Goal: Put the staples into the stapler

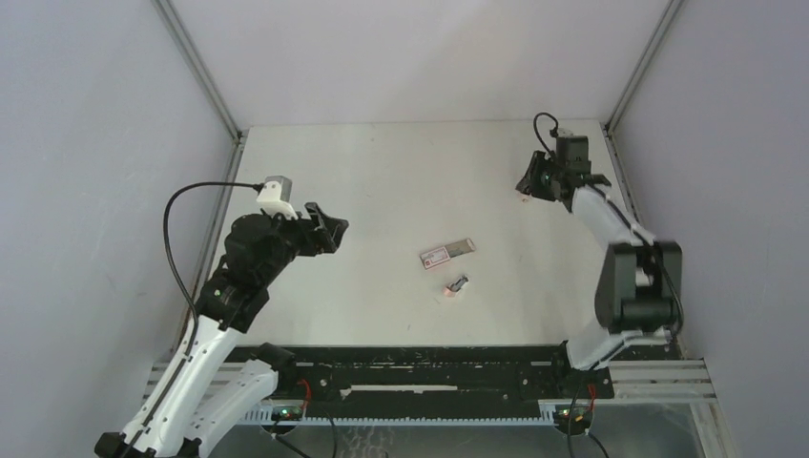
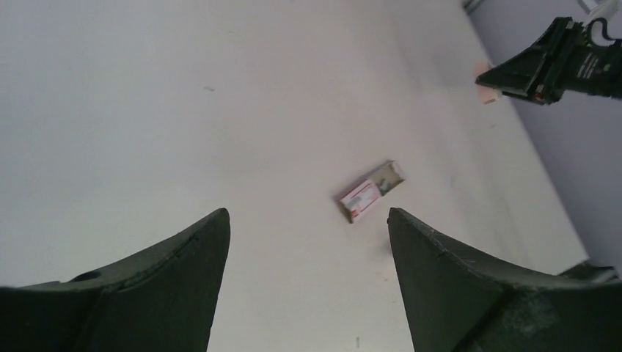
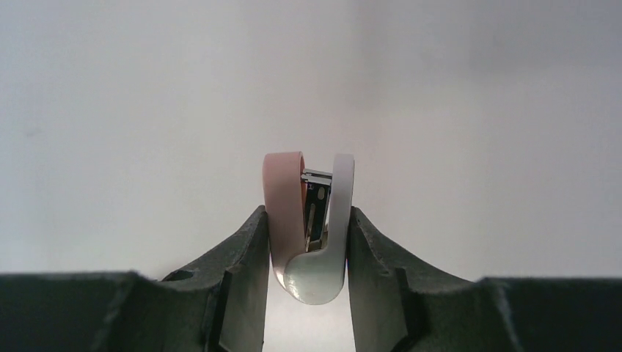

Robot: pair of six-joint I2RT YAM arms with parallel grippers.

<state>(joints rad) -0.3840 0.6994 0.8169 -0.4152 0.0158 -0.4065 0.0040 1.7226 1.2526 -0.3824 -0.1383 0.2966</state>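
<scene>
1. Holding the stapler [image 3: 339, 213] at the far right, the right gripper [image 3: 306, 211] is clamping it by its pink and white sides. A sliver of metal is showing between the two halves. The stapler is clear of the tabletop [image 1: 382, 172].
2. The left gripper [image 2: 306, 214] is hanging wide open and empty at the left, facing the box [image 2: 361, 198].
3. The box is lying near the middle, well apart from both grippers, with its tray [image 2: 390, 176] slid partly out at the right end. The grey staples [image 1: 464, 246] are showing there, too small to make out singly.
4. A second stapler [image 1: 458, 284] is lying just near of the box, apart from it.
5. By my judgement the task is sitting at an early step: stapler in hand, staples not yet picked up.
6. The next move is calling for the right gripper to hand the stapler over to the left gripper.
</scene>
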